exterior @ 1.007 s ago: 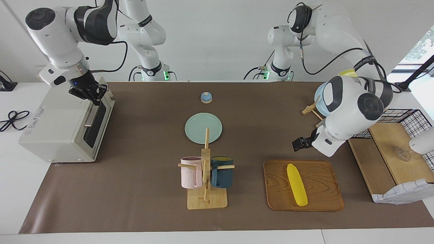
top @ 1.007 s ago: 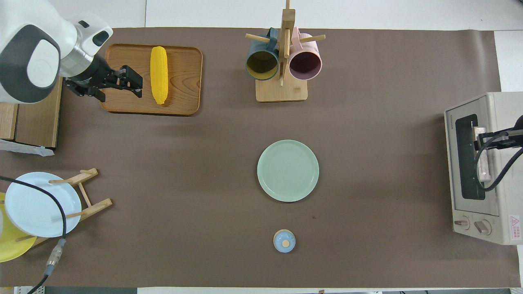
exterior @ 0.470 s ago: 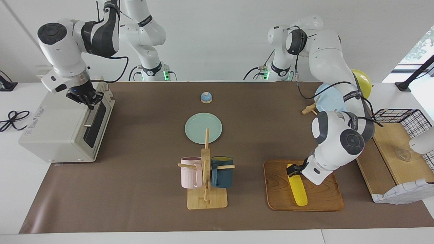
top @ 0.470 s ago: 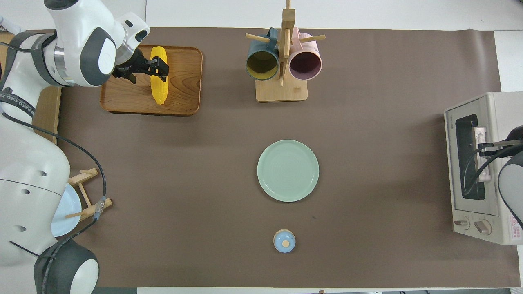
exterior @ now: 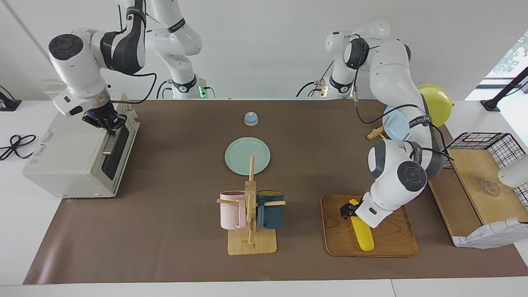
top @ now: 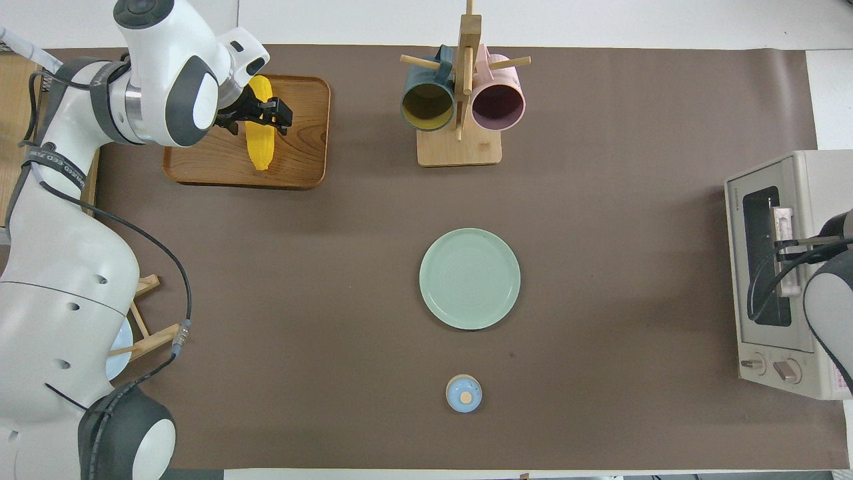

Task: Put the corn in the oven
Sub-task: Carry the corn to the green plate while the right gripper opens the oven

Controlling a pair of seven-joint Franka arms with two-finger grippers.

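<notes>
The yellow corn (exterior: pixel 364 238) (top: pixel 261 148) lies on a wooden tray (exterior: pixel 392 243) (top: pixel 300 160) toward the left arm's end of the table. My left gripper (exterior: pixel 348 209) (top: pixel 264 114) is down at the cob, open, with a finger on each side of it. The off-white oven (exterior: pixel 70 165) (top: pixel 821 175) stands at the right arm's end with its dark glass door up. My right gripper (exterior: pixel 110 127) (top: pixel 790 244) is shut, its tips at the door's metal handle (exterior: pixel 108 144) (top: pixel 781 220). I cannot tell whether it grips the bar.
A mug rack (exterior: pixel 251 241) with a pink and a dark blue mug stands mid-table. A green plate (exterior: pixel 247 156) and a small blue bell (exterior: pixel 251 119) lie nearer to the robots. A plate stand (exterior: pixel 377 133) and a wooden shelf (exterior: pixel 474 181) flank the tray.
My left arm swung from beside the tray down onto the corn, its jaws still open. My right gripper moved down to the handle of the oven door and stayed shut.
</notes>
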